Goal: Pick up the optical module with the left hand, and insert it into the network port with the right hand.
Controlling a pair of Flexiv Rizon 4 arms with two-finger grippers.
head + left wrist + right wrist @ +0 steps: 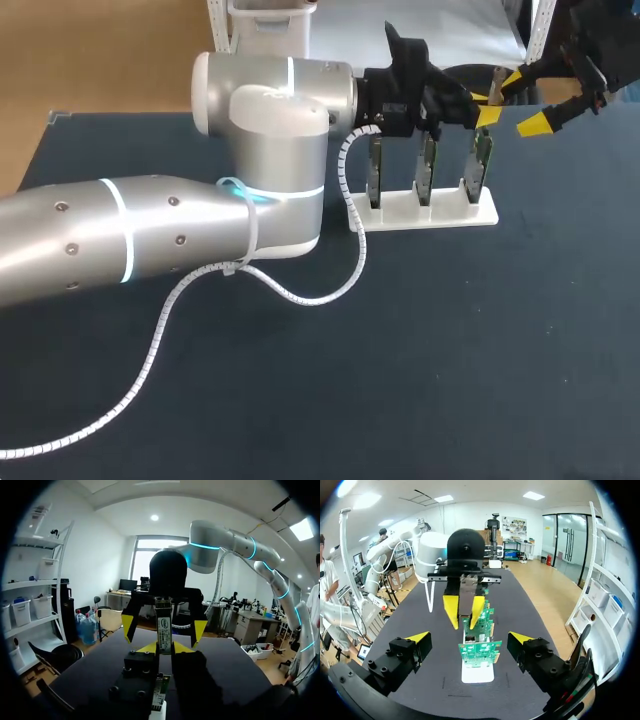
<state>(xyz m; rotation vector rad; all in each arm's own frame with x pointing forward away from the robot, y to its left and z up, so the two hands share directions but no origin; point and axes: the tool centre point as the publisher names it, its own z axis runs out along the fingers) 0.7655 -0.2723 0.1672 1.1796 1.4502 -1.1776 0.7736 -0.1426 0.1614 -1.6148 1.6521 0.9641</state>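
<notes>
The left gripper (166, 648) holds the optical module (163, 622) tight between its two yellow tips. The module sticks out past the tips, up off the table (400, 380). The right gripper (527, 100) faces the left one, with its fingers spread wide and nothing in them. The module is just ahead of those wide fingers, in line with the gap, and they do not touch it. Below the two grippers a white rack (440, 217) sits on the dark table. Three green boards (479, 650) stand in the rack in a row. The module is above the end board, the one nearest the right gripper.
</notes>
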